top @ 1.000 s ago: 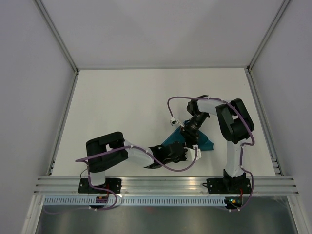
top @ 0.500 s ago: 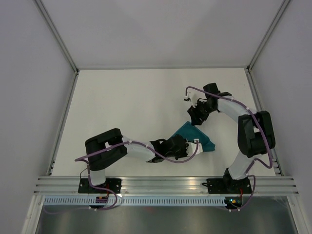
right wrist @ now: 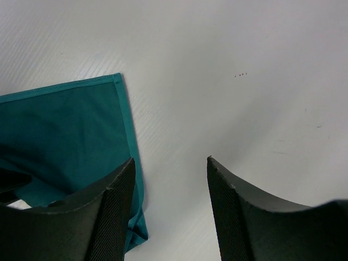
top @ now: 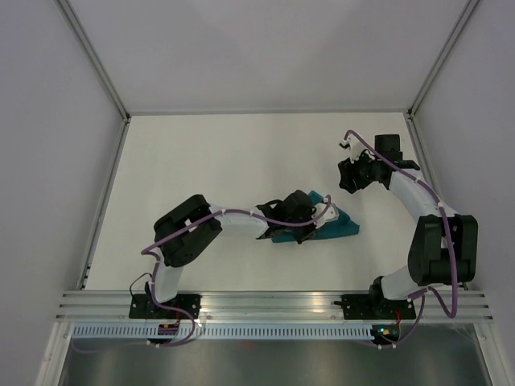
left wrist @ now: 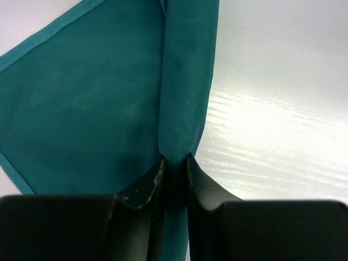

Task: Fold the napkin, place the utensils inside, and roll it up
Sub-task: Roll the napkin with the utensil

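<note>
Toward the worktop's (top: 201, 161) near edge, my left gripper (left wrist: 174, 162) clamps a rolled fold of the napkin (left wrist: 81, 98). It looks like soft, light cloth, best pinched at folds. My right gripper (right wrist: 169, 163) hangs apart.

White links (top: 238, 218); black joints (top: 187, 227) and jaws; purple cables (top: 364, 143) looping alongside.

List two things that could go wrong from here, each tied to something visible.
1. The left gripper pinches only a narrow fold of the napkin; the cloth may slip free and unroll.
2. The right gripper is open and off the cloth, so a pull could drag the whole napkin.
</note>
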Robot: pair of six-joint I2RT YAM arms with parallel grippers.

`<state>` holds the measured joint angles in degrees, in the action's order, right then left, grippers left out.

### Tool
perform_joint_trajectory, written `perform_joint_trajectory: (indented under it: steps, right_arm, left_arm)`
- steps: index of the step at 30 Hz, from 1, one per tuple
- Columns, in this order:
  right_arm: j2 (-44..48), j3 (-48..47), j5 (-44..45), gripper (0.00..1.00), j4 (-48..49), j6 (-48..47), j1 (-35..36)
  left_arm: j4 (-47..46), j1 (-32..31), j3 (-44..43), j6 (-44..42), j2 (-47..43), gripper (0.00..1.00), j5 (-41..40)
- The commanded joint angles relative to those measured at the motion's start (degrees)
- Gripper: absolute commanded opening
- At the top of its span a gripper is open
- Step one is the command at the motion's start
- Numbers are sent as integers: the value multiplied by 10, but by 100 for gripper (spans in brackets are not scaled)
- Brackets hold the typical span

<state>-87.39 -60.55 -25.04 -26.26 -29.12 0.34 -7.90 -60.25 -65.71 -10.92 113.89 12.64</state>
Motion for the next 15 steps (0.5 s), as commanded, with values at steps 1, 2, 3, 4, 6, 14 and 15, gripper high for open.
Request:
perform_joint_trajectory:
  steps: [1, 2, 3, 4, 6, 14, 15]
  right_arm:
    - [35, 18, -6, 62, 14, 6, -3]
    - [39, 25, -17, 62, 12, 1, -17]
    - [48, 27, -26, 61, 3, -8, -23]
    - [61, 36, -34, 61, 3, -17, -28]
    - [76, 47, -46, 61, 1, -35, -31]
    - [148, 101, -79, 62, -15, -95, -38]
    - [157, 103, -91, 61, -37, -122, -38]
  left_arm:
    - [154, 31, -21, 48, 63, 2, 53]
    - [161, 37, -27, 53, 70, 2, 69]
    - [175, 43, -34, 63, 79, 2, 94]
    - [190, 55, -46, 75, 91, 2, 118]
    - [202, 66, -59, 83, 101, 2, 147]
    - [266, 116, -122, 130, 153, 2, 214]
    - [271, 120, -126, 139, 157, 2, 223]
